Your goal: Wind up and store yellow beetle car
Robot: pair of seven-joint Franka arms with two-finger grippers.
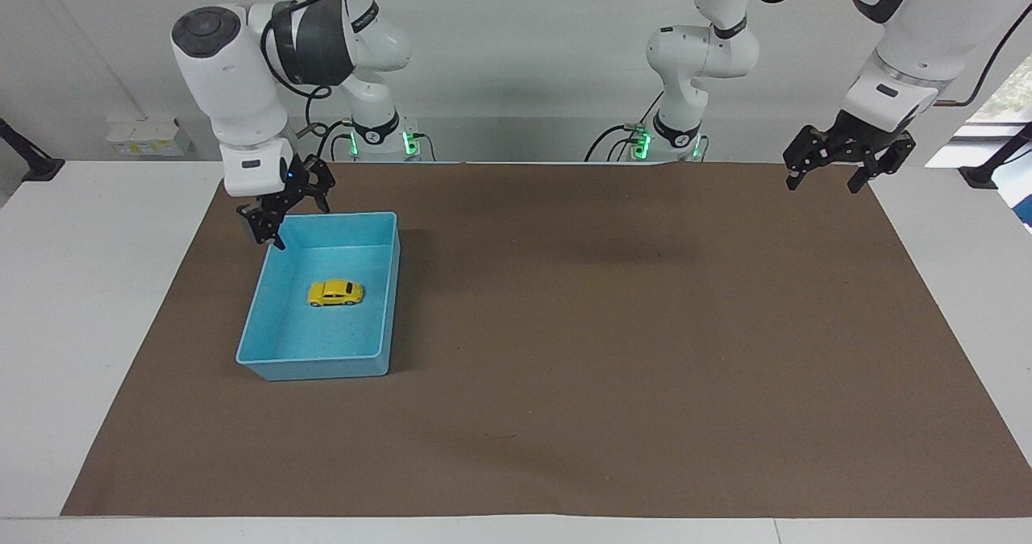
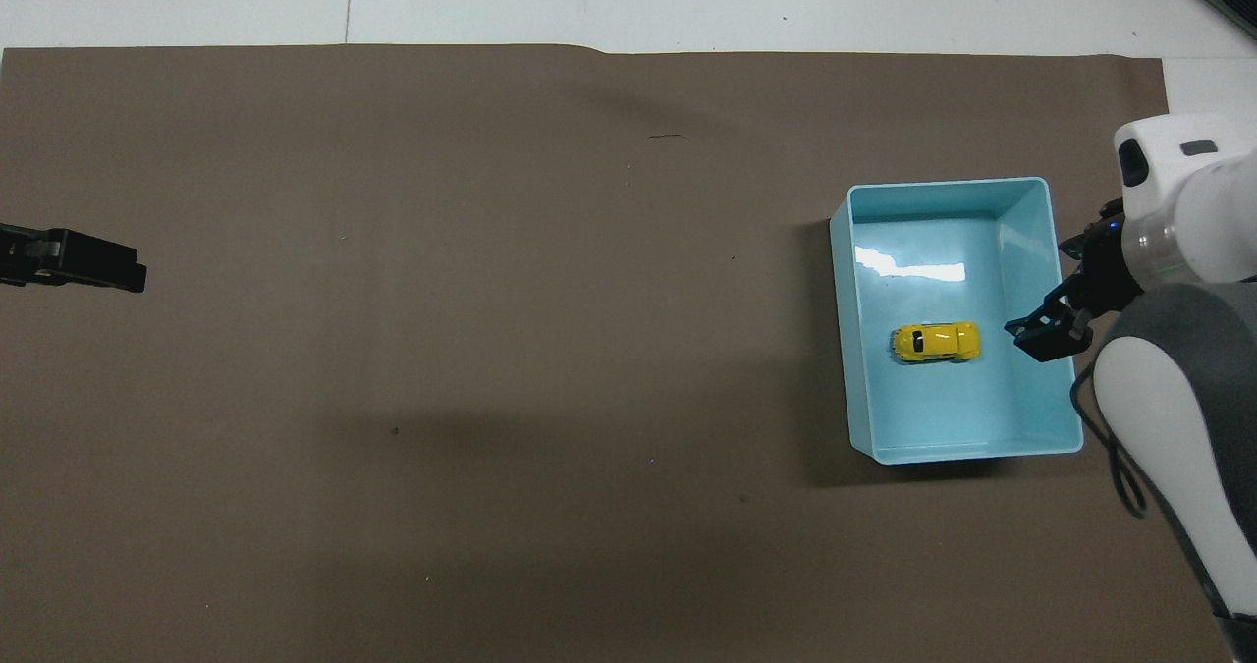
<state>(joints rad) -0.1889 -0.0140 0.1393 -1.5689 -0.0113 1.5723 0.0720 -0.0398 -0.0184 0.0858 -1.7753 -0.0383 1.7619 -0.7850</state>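
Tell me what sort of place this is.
Likely a robotics lab. Two Franka arms are bench-mounted at a white table covered by a brown mat; the only props are a blue bin and a yellow beetle car lying in it.

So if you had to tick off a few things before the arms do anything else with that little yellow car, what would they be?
1. yellow beetle car inside the blue bin: ok.
2. Car standing on its wheels: ok.
3. right gripper open, holding nothing: ok.
4. Right gripper raised over the bin, clear above the car: ok.
5. left gripper open, waiting over the brown mat's edge: ok.
6. Car wound up: cannot tell.
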